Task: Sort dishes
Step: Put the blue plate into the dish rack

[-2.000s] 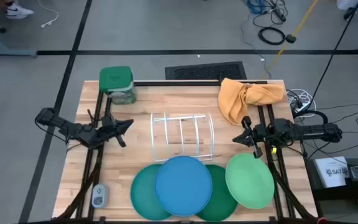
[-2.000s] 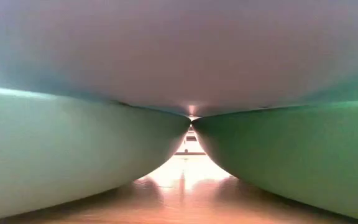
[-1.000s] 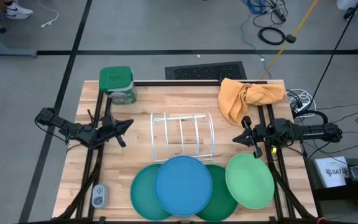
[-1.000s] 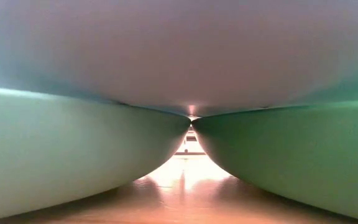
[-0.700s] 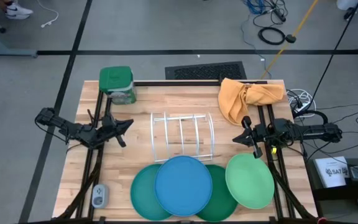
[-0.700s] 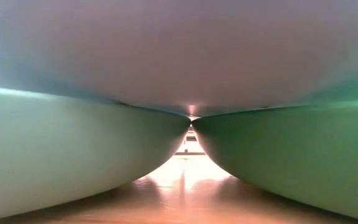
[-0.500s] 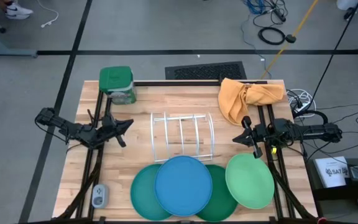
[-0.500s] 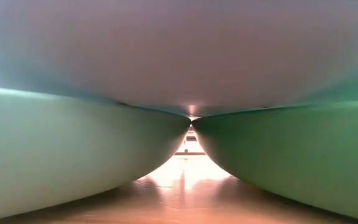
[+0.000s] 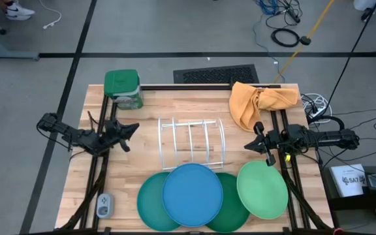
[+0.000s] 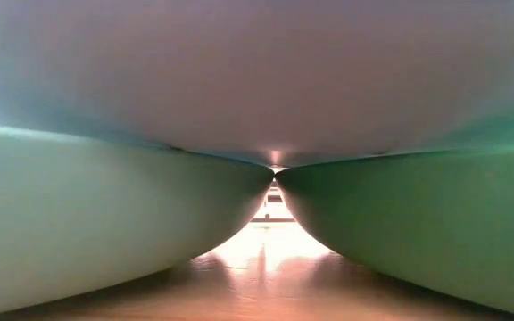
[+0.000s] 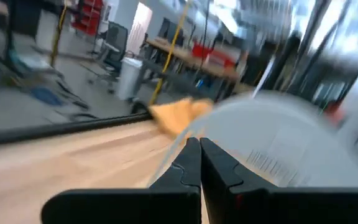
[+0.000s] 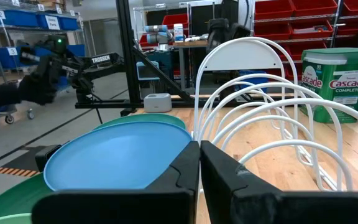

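Four round plates lie along the table's near edge. The blue plate (image 9: 192, 194) rests on top of the teal plate (image 9: 150, 202) and the dark green plate (image 9: 232, 207). The light green plate (image 9: 262, 189) lies to their right. In the low view the blue plate (image 10: 257, 71) spans overhead, with the teal plate (image 10: 78, 214) and the dark green plate (image 10: 418, 223) below it. My left gripper (image 9: 130, 129) hovers left of the white wire rack (image 9: 191, 143), shut (image 11: 199, 149). My right gripper (image 9: 250, 145) hovers right of the rack, above the light green plate's far rim, shut (image 12: 199, 152).
A green lidded tub (image 9: 123, 88) stands at the far left corner. An orange cloth (image 9: 260, 101) lies at the far right. A small grey device (image 9: 104, 205) sits near the left front corner. Bare wood lies between the rack and the tub.
My left arm has turned slightly, and its wrist view is smeared by motion. The plates, the rack and my right arm have stayed still.
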Controlling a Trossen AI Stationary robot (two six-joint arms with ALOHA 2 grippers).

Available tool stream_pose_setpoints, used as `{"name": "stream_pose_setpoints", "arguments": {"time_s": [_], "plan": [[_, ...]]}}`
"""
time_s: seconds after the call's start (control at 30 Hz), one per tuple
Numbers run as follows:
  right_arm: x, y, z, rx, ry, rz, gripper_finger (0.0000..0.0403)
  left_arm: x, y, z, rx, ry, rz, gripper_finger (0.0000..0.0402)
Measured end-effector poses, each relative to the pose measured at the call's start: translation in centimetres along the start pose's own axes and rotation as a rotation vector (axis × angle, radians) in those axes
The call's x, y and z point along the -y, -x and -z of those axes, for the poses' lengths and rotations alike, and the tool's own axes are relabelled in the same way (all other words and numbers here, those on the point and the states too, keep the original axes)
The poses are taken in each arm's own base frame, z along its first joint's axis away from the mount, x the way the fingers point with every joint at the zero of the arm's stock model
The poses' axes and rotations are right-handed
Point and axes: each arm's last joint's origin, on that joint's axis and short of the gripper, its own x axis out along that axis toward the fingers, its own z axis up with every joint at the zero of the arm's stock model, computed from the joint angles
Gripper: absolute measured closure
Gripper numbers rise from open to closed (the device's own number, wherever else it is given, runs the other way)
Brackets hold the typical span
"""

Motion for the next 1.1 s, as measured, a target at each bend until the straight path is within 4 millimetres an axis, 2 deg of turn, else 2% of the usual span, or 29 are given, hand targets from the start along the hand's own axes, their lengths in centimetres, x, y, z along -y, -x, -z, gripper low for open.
{"name": "stream_pose_setpoints", "arguments": {"time_s": [0.13, 0.3, 0.47, 0.63, 0.77, 0.87, 0.97, 1.1], "plan": [[0.0, 0.0, 0.0, 0.001, 0.0, 0.0, 0.0394, 0.4, 0.1, -1.4, 0.091, 0.094, 0.054, 0.0401], [0.0, 0.0, 0.0, 0.0, 0.0, 0.0, 0.0394, 1.3, 0.3, -2.9, 0.163, 0.187, 0.302, 0.0401], [0.0, 0.0, 0.0, 0.001, 0.0, 0.0, 0.0394, 2.3, 0.0, -4.2, 0.155, 0.177, 0.366, 0.0401], [0.0, 0.0, 0.0, 0.001, 0.0, 0.0, 0.0394, 4.4, -1.0, -5.2, 0.116, 0.06, 0.459, 0.04], [0.0, 0.0, 0.0, 0.0, 0.0, 0.0, 0.0394, 6.9, -2.2, -5.3, -0.031, 0.008, 0.569, 0.039], [0.0, 0.0, 0.0, 0.0, 0.0, 0.0, 0.0394, 8.6, -3.3, -4.9, -0.211, -0.045, 0.552, 0.0388], [0.0, 0.0, 0.0, 0.0, 0.0, 0.0, 0.0394, 10.0, -4.1, -3.8, -0.376, -0.072, 0.52, 0.0387], [0.0, 0.0, 0.0, 0.001, 0.0, 0.0, 0.0394, 12.1, -4.3, -2.0, -0.565, -0.09, 0.586, 0.0386]]}}
